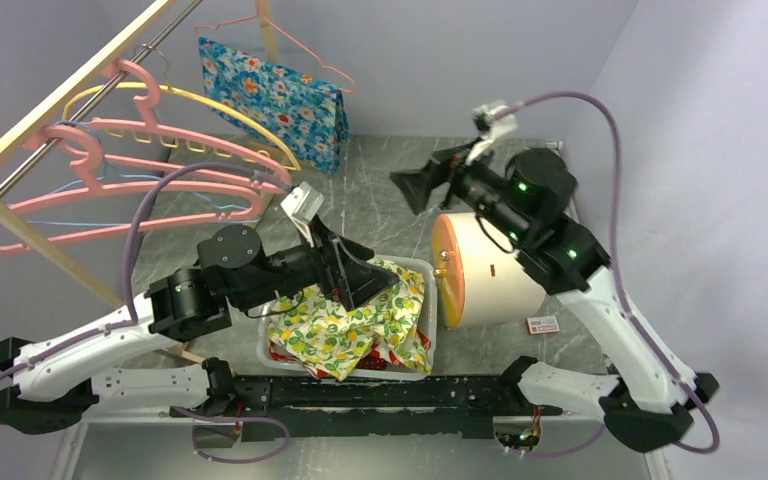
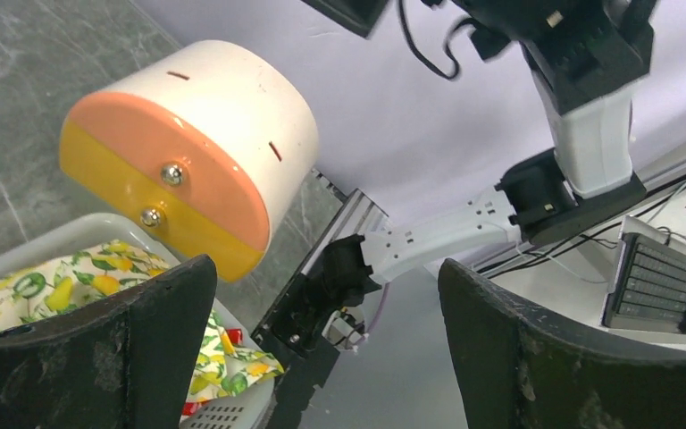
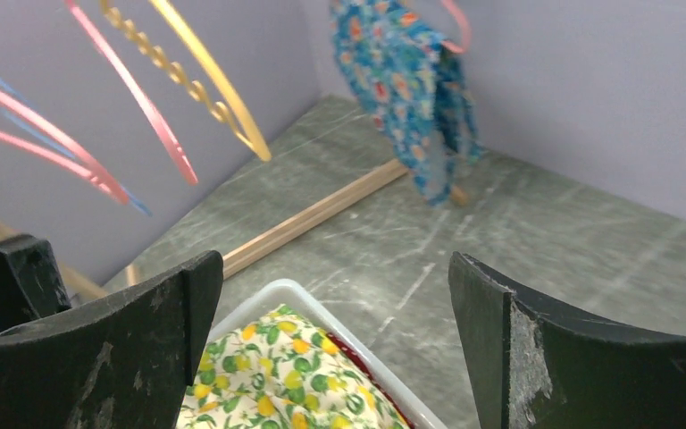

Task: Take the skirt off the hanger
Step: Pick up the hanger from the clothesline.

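White bin (image 1: 429,312) holding lemon-print cloth (image 1: 345,325), left end effector (image 1: 368,283) and right end effector (image 1: 415,190) spread apart, empty

Skirt (image 1: 278,100) hangs behind bin (image 1: 431,305), drawer unit (image 1: 495,280) on its right.

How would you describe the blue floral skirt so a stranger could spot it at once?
Find the wooden clothes rack at the left rear of the table. Past its empty pink and yellow hangers, at the far end, a thin pink hanger holds the skirt. It is the only cloth hanging; the lemon-print fabric lies in a bin.
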Tool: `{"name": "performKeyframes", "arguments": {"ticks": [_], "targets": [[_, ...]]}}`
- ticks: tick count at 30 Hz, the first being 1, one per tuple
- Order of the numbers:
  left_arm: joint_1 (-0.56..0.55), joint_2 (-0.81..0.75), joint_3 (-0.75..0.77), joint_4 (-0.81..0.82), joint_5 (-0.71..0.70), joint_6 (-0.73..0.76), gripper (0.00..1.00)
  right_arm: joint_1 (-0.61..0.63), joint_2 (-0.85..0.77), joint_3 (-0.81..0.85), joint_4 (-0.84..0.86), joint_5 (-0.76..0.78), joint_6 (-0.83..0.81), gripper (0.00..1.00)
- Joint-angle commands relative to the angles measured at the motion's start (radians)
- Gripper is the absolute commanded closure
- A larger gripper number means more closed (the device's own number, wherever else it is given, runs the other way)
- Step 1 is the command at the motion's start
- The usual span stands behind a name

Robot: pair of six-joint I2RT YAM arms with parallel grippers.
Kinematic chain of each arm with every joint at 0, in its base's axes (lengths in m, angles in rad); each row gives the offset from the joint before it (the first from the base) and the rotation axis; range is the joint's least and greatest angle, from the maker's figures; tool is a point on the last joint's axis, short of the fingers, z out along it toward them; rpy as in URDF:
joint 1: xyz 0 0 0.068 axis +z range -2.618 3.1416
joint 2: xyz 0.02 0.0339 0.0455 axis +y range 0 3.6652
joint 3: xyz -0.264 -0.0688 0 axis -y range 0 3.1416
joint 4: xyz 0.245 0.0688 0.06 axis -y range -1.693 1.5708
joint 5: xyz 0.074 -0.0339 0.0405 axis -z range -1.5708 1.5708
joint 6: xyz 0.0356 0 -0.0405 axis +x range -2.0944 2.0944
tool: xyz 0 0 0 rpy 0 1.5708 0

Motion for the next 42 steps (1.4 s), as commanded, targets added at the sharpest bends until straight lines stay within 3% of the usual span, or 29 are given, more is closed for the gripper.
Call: {"name": "performKeyframes", "arguments": {"ticks": [1,5,13,20,28,34,36,42], "targets": [[0.000,0.056,0.112,-0.064,-0.018,0.096,0.02,0.000,-0.134,-0.082,-0.099,0.249,-0.039,0.00],[0.000,0.122,0.215,-0.095,-0.089,0.169,0.02,0.000,-0.254,-0.176,-0.055,0.308,-0.018,0.00],[0.031,0.350,0.541,-0.162,-0.273,0.458,0.01,-0.001,-0.330,-0.143,-0.099,0.385,-0.048,0.00],[0.151,0.464,0.650,-0.035,-0.400,0.655,0.01,-0.001,-0.394,-0.192,-0.093,0.390,-0.028,0.00],[0.358,0.661,0.818,0.022,-0.488,0.626,0.01,0.000,-0.390,-0.196,-0.100,0.387,-0.038,0.00],[0.521,0.824,0.927,0.057,-0.432,0.504,0.13,0.000,-0.403,-0.204,-0.096,0.370,-0.017,0.00],[0.549,0.904,1.002,0.038,-0.434,0.489,0.22,0.000,-0.409,-0.200,-0.095,0.368,-0.012,0.00],[0.582,0.994,1.010,0.168,-0.539,0.491,0.28,0.000,-0.416,-0.193,-0.093,0.347,0.001,0.00]]}}
